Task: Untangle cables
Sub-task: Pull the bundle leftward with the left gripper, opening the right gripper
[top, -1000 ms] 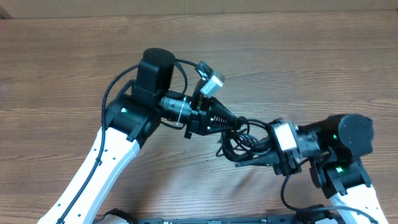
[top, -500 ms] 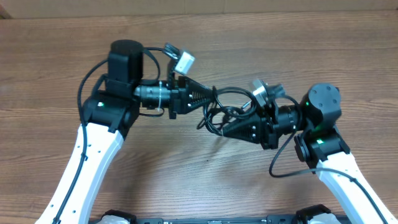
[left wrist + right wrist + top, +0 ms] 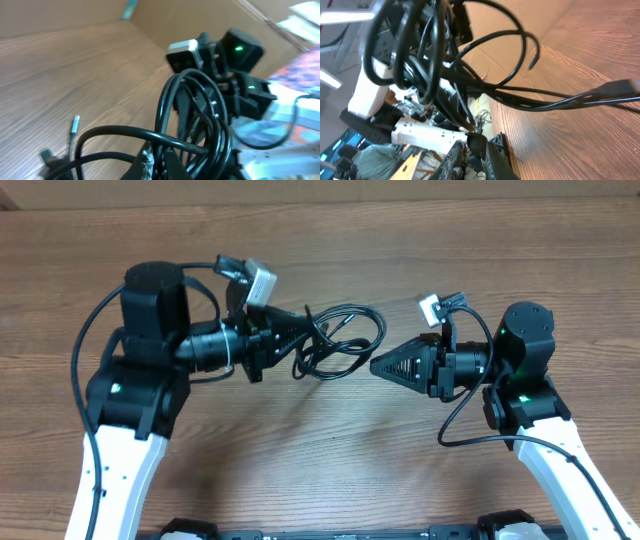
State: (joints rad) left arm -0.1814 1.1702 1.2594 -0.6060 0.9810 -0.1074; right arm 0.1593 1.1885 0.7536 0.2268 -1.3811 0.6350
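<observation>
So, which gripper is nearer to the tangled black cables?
Left. The left gripper is closed on the cables, at the left end of the tangle. The right gripper points at the tangle from the other side, across a visible gap.

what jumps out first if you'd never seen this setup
A tangle of thin black cables loops out over the middle of the wooden table, clamped in the left end effector. The right end effector points at the tangle from the right, its tip close to the loops. It does not touch a strand.
</observation>
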